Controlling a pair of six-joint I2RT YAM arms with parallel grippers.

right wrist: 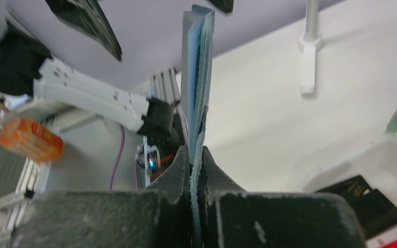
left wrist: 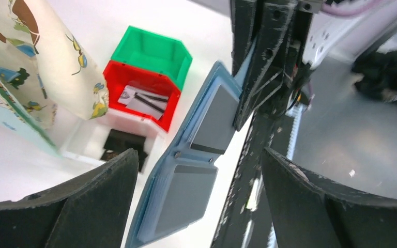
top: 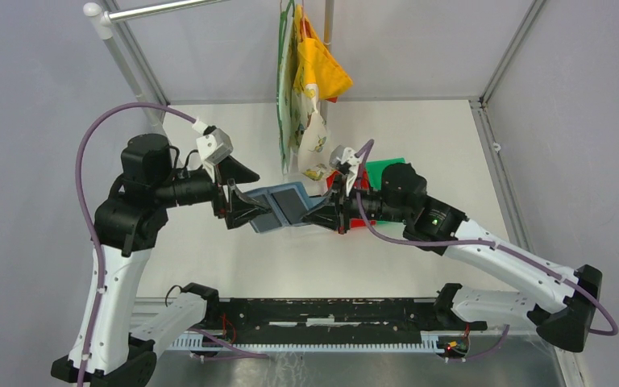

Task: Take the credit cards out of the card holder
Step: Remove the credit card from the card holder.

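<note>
1. The right tool (right wrist: 196,165) is clamping an edge of the card holder (top: 284,205), holding it open above the bench (top: 209,258).
2. The left tool (top: 246,211) is gaping wide around its free end, empty.
3. The soft holder is likely flexing; the stiff, slick credit cards (left wrist: 214,121) want pinching by an edge.

A white counter (top: 209,266) stands between plain grey-lilac walls (top: 32,81), framed by aluminium posts (top: 133,71), evenly lit.
</note>
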